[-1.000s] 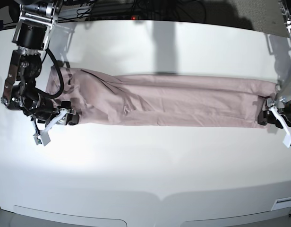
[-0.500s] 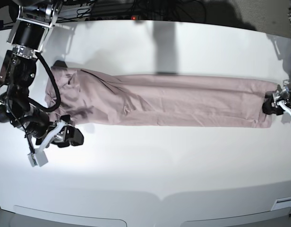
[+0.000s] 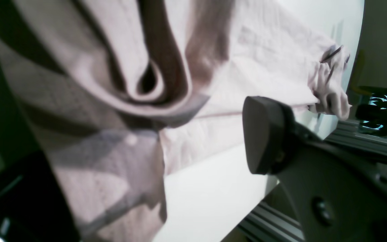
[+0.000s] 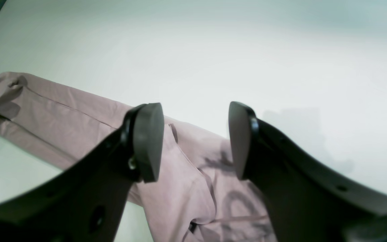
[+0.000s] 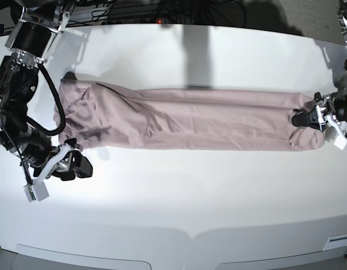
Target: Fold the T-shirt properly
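The right gripper [image 5: 72, 166] is held raised above the table at the scene's left, jaws parted with nothing between them. The left gripper [image 5: 311, 119] is positioned at the far right, jaws spread wide, wrist turned inward.

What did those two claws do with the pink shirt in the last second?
The right gripper let go of the T-shirt at its end and pulled back toward the near edge, jaws open over bare table. The left gripper moved up and inward over the other end, bunching the cloth there. The long folded strip otherwise lies where it did.
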You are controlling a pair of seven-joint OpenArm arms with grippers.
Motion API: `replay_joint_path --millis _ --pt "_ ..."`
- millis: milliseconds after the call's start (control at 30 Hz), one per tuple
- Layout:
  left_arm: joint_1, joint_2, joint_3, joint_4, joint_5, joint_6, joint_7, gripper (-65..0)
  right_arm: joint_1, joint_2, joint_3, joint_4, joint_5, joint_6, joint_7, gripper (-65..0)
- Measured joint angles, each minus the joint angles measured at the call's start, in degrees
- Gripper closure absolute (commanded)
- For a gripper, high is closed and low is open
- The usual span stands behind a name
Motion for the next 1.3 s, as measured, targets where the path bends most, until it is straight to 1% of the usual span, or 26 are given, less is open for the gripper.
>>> replay_joint_path --millis 200,267,300,400,533,600,633,667,767,800,867,900,1067,1200,1300 --pt "0.2 -1.5 0.0 -0.2 0.6 0.5 -4.0 -45.4 0.0 0.0 0.0 0.0 0.0 0.0 0.0 -31.7" --pt "0.2 -1.8 0.0 -0.2 0.9 0.7 -4.0 -43.3 0.0 0.0 0.0 0.0 0.0 0.0 0.0 -31.7" --pt "0.3 -1.9 0.0 -0.2 0.9 0.6 -4.6 -41.1 0.0 0.0 0.0 0.0 0.0 0.0 0.0 -31.7" --pt "0.3 -1.8 0.1 -0.2 0.9 0.7 -6.5 -32.7 0.0 0.0 0.0 0.0 0.0 0.0 0.0 -31.7" --pt "0.3 -1.8 0.1 -0.2 0.9 0.8 -7.3 -18.3 0.0 0.0 0.0 0.0 0.0 0.0 -0.4 -31.7" --pt "0.3 -1.8 0.1 -0.2 0.9 0.8 -7.3 -9.9 0.0 0.0 0.0 0.0 0.0 0.0 -0.7 -31.7" --pt "0.3 -1.8 0.1 -0.2 0.9 0.8 -7.3 -3.8 0.0 0.0 0.0 0.0 0.0 0.0 -0.8 -31.7" --pt "0.3 -1.8 0.1 -0.2 0.9 0.8 -7.5 0.0 0.0 0.0 0.0 0.0 0.0 0.0 -0.9 -31.7" --pt "0.3 -1.8 0.1 -0.2 0.9 0.8 -7.7 0.0 0.0 0.0 0.0 0.0 0.0 0.0 -0.9 -31.6" --pt "0.3 -1.7 0.1 -0.2 -0.3 0.9 -7.5 0.0 0.0 0.0 0.0 0.0 0.0 0.0 -0.9 -31.6" --pt "0.5 -1.4 0.0 0.4 -4.8 0.9 -5.4 0.0 0.0 0.0 0.0 0.0 0.0 0.0 -0.8 -31.7" --pt "0.5 -0.9 0.0 1.4 -5.9 0.9 -4.2 0.0 0.0 0.0 0.0 0.0 0.0 0.0 -0.8 -31.6" --pt "0.5 2.7 0.1 9.4 -6.1 0.8 -0.4 0.0 0.0 0.0 0.0 0.0 -0.1 0.0 0.1 -31.6" --pt "0.7 5.3 0.1 15.7 -6.0 0.8 0.2 0.0 0.0 0.0 0.0 0.0 -0.3 0.0 0.1 -31.6" --pt "0.7 8.2 0.0 20.9 -6.0 0.8 2.2 0.0 0.0 0.0 0.0 0.0 -2.0 0.0 0.6 -31.6"
